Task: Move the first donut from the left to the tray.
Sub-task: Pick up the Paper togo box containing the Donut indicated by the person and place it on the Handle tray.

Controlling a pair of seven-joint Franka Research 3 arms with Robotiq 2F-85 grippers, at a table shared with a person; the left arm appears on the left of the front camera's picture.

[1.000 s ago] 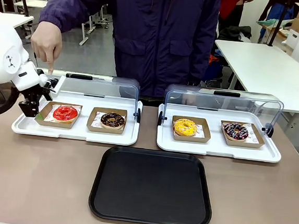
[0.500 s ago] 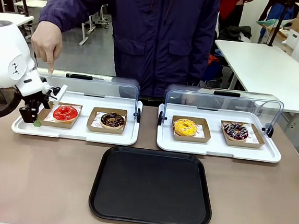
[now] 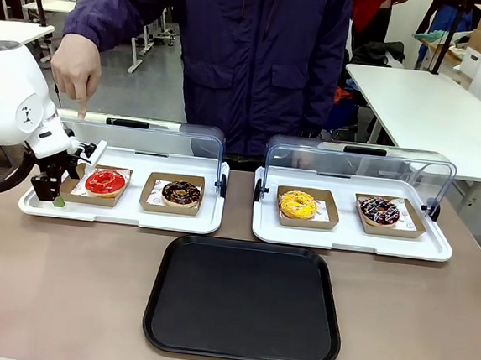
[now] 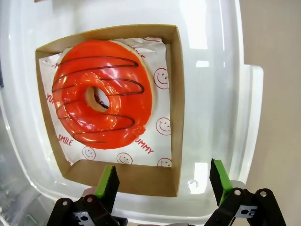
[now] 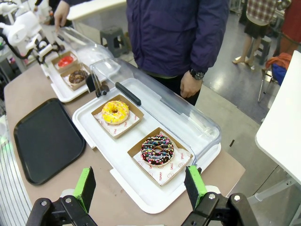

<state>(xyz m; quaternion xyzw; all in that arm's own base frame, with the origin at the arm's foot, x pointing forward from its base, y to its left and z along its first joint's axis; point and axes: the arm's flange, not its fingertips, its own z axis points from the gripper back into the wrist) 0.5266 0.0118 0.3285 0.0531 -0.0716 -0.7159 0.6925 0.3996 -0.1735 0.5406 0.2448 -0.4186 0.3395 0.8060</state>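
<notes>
Left gripper (image 3: pixel 50 187) has dropped slightly lower since a second ago, with fingers spread over the outer edge of the holder (image 4: pixel 127 179) and pinching nothing. Red donut (image 3: pixel 105 182) hasn't moved. It lies flat in the holder on the left white tray (image 3: pixel 178 218), hole up, round so no long axis, well apart from the black tray (image 3: pixel 244 302). Right gripper (image 5: pixel 139 184) is also spread.

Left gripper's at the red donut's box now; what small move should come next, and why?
Probably lower slightly and close: the open left gripper straddles a wall of the brown cardboard holder under the glossy red ring donut, not yet gripping it.
</notes>
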